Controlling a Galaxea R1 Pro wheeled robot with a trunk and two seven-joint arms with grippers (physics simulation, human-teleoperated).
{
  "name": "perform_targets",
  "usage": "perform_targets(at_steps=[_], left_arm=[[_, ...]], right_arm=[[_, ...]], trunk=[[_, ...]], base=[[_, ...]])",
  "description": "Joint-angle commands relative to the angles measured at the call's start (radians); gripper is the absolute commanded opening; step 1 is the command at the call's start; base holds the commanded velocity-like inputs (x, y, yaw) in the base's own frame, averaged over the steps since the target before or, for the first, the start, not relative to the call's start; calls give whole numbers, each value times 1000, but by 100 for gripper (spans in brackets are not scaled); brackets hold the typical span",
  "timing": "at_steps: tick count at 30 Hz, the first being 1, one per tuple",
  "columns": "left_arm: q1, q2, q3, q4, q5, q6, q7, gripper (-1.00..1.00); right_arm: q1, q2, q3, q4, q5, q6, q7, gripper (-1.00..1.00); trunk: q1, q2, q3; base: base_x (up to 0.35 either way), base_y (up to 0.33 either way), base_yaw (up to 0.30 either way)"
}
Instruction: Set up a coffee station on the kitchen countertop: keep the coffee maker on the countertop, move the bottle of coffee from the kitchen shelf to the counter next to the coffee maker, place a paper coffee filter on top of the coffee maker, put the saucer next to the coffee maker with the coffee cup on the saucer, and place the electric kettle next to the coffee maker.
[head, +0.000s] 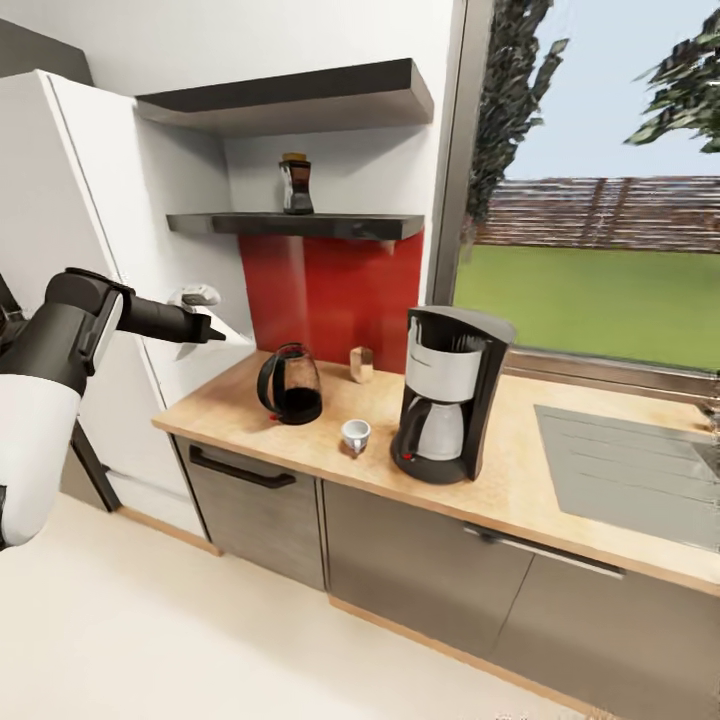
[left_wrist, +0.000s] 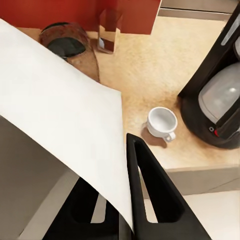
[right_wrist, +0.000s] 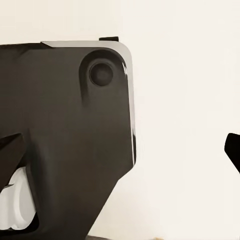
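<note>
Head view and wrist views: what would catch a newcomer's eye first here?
The black coffee maker standing mid-counter on the countertop, with the tiny white cup beside it and the glass kettle further left. Then the left gripper holding a white paper filter, and the coffee bottle up on the shelf.

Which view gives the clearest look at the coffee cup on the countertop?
The left wrist view: the coffee cup appears close, from above, with its open mouth and handle visible beside the coffee maker. In the head view the cup is small and distant.
</note>
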Motion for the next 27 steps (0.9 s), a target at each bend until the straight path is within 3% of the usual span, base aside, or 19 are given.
perform_targets(at_steps=[1, 7, 11, 14, 18, 19, 21, 22, 25, 27], left_arm=[[-1, 1, -2, -1, -14, -1, -13, -100], [-1, 1, -3, -2, -14, -4, -13, -100], [-1, 1, -23, -3, -15, -3, -13, -100], [-3, 1, -48, -9, -13, -3, -14, -100], [-11, -1, -55, -11, -11, -5, -17, -100], [-17, -3, -94, -12, -10, -5, -18, -100], [-20, -9, -138, -13, -9, -4, -19, -100], [-37, -15, -187, -12, -9, -3, -22, -100], [-127, -22, -288, -5, -9, 0, -79, -100], [-147, -25, -328, -1, -9, 1, -102, -100]], right_arm=[[-1, 0, 0, 0, -7, -3, 1, 100], [-1, 0, 0, 0, -7, -3, 1, 100], [-1, 0, 0, 0, -7, -3, 1, 100], [-1, 0, 0, 0, -7, -3, 1, 100], [-1, 0, 0, 0, -7, -3, 1, 100], [-1, 0, 0, 0, -7, -3, 1, 100], [-1, 0, 0, 0, -7, -3, 1, 100], [-1, 0, 0, 0, -7, -3, 1, 100], [-1, -1, 0, 0, -7, -3, 0, 100], [-1, -1, 0, 0, -7, -3, 0, 100]], trunk=[[1, -2, -2], [1, -2, -2], [1, -2, -2], [1, -2, -2], [1, -2, -2], [1, -2, -2], [1, -2, -2], [1, -2, -2], [1, -2, -2], [1, -2, -2]], base=[[113, 303, -264], [175, 297, -266], [220, 250, -267], [75, 76, -267], [4, 5, -267], [1, 1, -267], [0, 0, -267], [0, 0, -267], [0, 0, -267], [0, 0, -267]])
